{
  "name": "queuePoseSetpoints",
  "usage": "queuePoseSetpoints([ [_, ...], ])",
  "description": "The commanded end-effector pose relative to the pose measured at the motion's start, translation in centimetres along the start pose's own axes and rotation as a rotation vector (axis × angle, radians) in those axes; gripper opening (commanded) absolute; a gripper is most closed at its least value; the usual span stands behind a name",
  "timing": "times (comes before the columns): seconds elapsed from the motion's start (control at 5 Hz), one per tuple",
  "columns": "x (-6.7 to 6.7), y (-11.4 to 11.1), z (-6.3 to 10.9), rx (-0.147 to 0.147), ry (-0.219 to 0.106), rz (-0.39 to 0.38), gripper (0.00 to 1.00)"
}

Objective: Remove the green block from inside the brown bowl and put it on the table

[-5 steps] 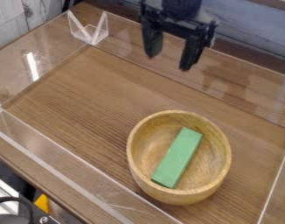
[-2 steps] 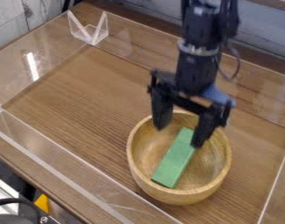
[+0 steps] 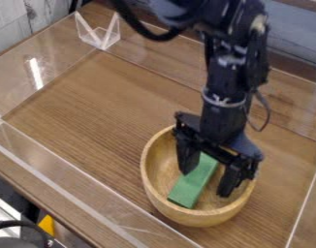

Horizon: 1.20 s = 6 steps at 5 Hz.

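Observation:
The brown bowl [image 3: 161, 189] sits on the table [image 3: 96, 111] at the lower right. Inside it lies the green block [image 3: 192, 186], a flat bright green bar, partly covered by the gripper. My gripper [image 3: 210, 174] points straight down and stands open, lowered into the bowl. One of its black fingers [image 3: 187, 159] is on the left of the block and the other on the right, so they straddle the block's upper end. I cannot tell whether the fingertips touch the block or the bowl's floor.
Clear acrylic walls [image 3: 70, 208] run around the table's edges. A small clear acrylic stand [image 3: 99, 32] sits at the back left. The black arm [image 3: 232, 58] reaches down from the top of the view above the bowl.
The gripper has come from the back of the table toward the camera and down into the bowl, staying open. The block and bowl have not moved.

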State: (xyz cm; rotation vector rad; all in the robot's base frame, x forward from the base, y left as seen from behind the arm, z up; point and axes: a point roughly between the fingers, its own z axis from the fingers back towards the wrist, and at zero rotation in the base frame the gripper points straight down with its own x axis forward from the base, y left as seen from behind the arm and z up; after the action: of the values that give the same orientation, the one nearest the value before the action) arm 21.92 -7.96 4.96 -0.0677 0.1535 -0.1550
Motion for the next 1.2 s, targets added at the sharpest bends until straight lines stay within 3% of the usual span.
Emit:
queuePoseSetpoints([
  [0.0, -0.1, 0.7, 0.6, -0.006, -0.045, 0.048, 1.00],
  [0.2, -0.4, 1.3, 1.3, -0.016, -0.053, 0.103, 1.00],
  [0.6, 0.4, 0.7, 0.1, -0.026, -0.077, 0.104, 1.00],
  [1.0, 0.9, 0.6, 0.0, -0.038, -0.079, 0.119, 1.00],
])
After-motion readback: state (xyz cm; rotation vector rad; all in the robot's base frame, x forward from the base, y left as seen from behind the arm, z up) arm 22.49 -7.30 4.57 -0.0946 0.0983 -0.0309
